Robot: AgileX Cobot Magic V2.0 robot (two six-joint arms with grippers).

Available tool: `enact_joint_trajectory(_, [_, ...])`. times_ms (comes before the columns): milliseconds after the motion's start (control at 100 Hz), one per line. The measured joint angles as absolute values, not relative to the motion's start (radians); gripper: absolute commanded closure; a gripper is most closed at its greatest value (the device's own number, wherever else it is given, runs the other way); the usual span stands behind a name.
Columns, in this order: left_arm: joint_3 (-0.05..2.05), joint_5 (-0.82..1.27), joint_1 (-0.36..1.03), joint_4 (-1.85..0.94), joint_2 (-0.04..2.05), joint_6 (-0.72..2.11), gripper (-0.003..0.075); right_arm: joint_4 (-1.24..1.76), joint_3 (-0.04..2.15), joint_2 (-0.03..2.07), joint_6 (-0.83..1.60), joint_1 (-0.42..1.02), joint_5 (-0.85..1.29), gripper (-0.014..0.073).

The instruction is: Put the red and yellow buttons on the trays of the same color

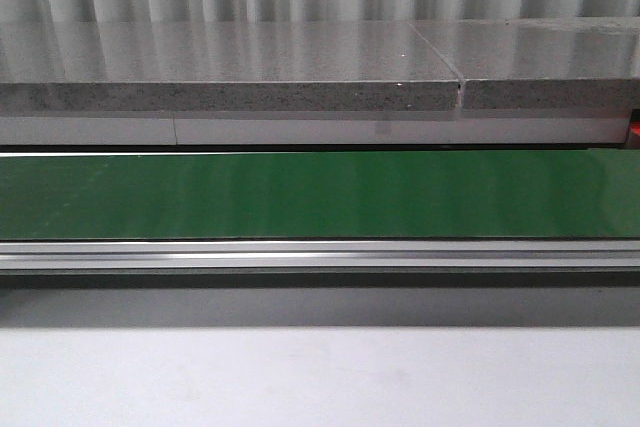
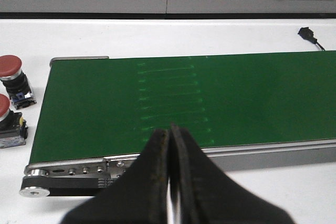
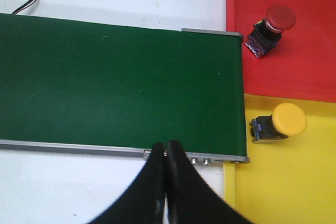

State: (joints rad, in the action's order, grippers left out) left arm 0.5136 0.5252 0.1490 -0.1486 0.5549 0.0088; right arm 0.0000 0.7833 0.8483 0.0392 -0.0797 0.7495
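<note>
Both grippers are pressed closed and empty, the left gripper point(image 2: 170, 132) and right gripper point(image 3: 164, 148) each over the green belt's point(image 3: 121, 82) near edge. A red button point(image 3: 270, 29) sits on the red tray point(image 3: 294, 72) and a yellow button point(image 3: 281, 122) on the yellow tray point(image 3: 283, 187), beyond the belt's end from the right gripper. Two red-capped buttons point(image 2: 13, 80) stand on the desk point(image 2: 157, 38) off the belt's other end.

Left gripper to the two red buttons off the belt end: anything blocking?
Nothing visible. The left gripper is shut above the belt's near edge; both red buttons stand on open white table beyond the belt's end.

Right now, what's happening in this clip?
Nothing is being handled. Both grippers, left and right, are shut and empty over the green conveyor belt. At one end of the belt a red button lies on the red tray and a yellow button on the yellow tray. Two more red buttons sit off the other end, unsorted.
</note>
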Motion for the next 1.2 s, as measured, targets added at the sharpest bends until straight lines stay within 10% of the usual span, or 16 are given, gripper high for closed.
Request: enact_joint_trajectory(1200, [0.514, 0.525, 0.149, -0.149, 0.555, 0.009, 0.074, 0.0, 0.545, 0.452, 0.041, -0.08, 0.763, 0.0661])
